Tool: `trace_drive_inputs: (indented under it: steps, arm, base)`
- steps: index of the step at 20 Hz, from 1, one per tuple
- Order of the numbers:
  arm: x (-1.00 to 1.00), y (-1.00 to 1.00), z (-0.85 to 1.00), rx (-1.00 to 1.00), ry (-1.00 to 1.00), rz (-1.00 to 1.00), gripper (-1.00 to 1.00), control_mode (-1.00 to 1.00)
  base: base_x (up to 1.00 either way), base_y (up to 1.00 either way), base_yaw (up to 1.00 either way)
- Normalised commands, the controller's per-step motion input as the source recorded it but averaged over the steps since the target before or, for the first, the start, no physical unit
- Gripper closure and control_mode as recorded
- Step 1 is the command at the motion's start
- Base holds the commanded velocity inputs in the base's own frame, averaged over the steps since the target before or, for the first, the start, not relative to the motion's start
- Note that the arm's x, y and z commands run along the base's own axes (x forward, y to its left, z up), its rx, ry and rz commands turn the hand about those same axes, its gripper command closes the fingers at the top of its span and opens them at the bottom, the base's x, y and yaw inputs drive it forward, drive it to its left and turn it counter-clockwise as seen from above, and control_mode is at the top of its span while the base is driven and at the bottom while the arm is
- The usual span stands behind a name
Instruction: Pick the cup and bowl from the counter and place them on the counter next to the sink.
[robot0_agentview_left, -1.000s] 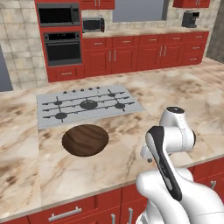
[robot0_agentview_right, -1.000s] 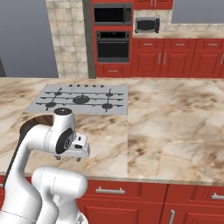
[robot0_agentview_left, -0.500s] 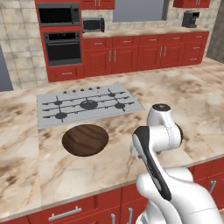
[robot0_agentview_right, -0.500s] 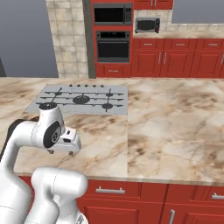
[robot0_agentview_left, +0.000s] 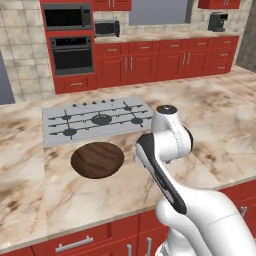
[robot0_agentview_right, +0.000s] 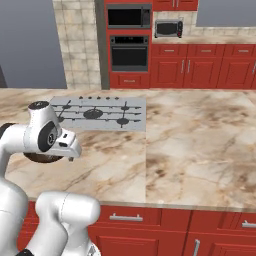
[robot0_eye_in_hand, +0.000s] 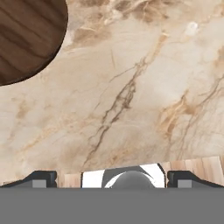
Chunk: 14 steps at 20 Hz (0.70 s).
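Observation:
The dark-brown wood-grain board (robot0_agentview_left: 97, 160) rests on the tan marble counter (robot0_agentview_left: 225, 135), just in front of the cooktop. From the right base camera only a sliver of the board (robot0_agentview_right: 35, 158) peeks out under my arm. In the hand view the board (robot0_eye_in_hand: 26, 35) fills the upper left corner, and my gripper (robot0_eye_in_hand: 113, 180) hangs open over bare counter (robot0_eye_in_hand: 131, 87) beside it, holding nothing. Its fingertips (robot0_eye_in_hand: 41, 179) stand far apart. The cup and the sink are out of view.
A grey cooktop (robot0_agentview_left: 95, 120) with black burners lies behind the board. Red cabinets with a wall oven (robot0_agentview_left: 72, 52) stand across the aisle. The counter's front edge (robot0_agentview_left: 100, 220) runs close to my base. Wide marble stretches to the right (robot0_agentview_right: 200, 140).
My arm has swung leftward toward the board, and its upper link now sits closer to the board's right rim. The jaws stayed open. The board has not moved.

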Motion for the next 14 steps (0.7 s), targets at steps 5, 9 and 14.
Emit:
trace_drive_inputs:
  steps: [5,9,14]
  arm:
    - [0.25,0.03,0.0,0.15,-0.05,-0.02,-1.0,-1.0]
    - [0.16,0.03,0.0,0.19,-0.05,-0.01,-1.0,-1.0]
    - [0.19,0.08,0.0,0.14,-0.01,-0.02,-1.0,-1.0]
  base:
    - [0.0,0.0,0.0]
    - [0.0,0.0,0.0]
    - [0.0,0.0,0.0]
